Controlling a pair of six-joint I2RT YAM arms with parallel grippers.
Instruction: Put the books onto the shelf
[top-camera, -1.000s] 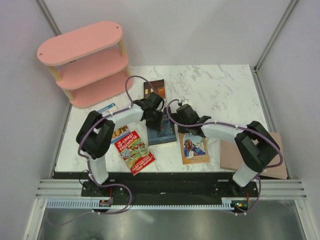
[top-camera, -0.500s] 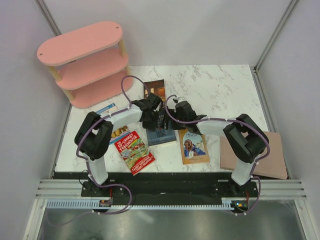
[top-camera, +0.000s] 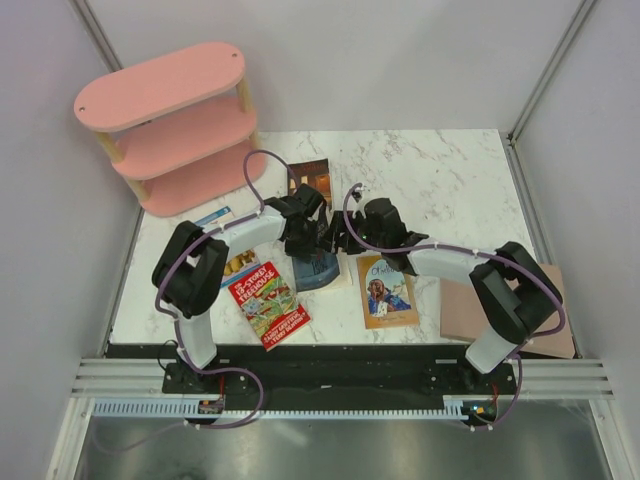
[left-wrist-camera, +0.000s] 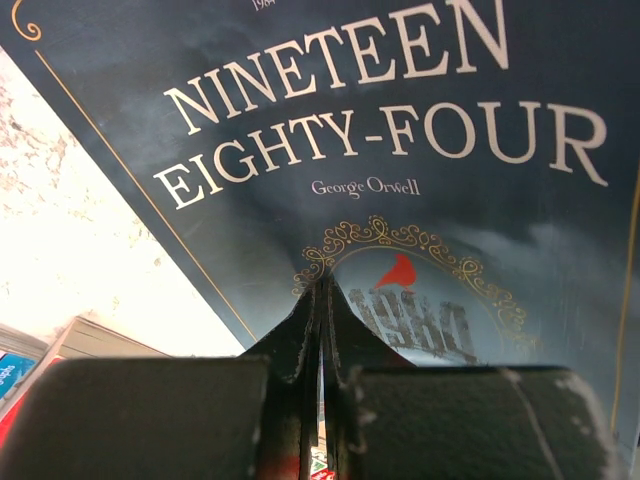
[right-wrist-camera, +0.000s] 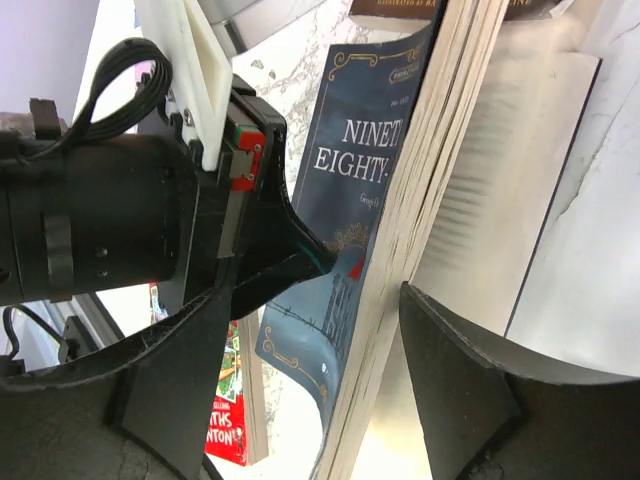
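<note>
The dark blue "Nineteen Eighty-Four" book lies partly open at the table's middle, its front cover and a thick block of pages lifted. My left gripper is shut, its tips pressed against the cover. My right gripper is open and straddles the book's page edge, one finger on each side. Flat on the table lie the dark brown book, the red treehouse book, the orange-tan book and the light blue book, partly under the left arm. The pink shelf stands at the far left.
A plain brown board lies at the table's near right edge, under the right arm's elbow. Grey walls close in both sides. The red book shows just beyond the blue one in the right wrist view.
The blue book has gone from closed to partly open. The right gripper has moved in around its page edge and its jaws have narrowed. The left gripper stays shut against the cover.
</note>
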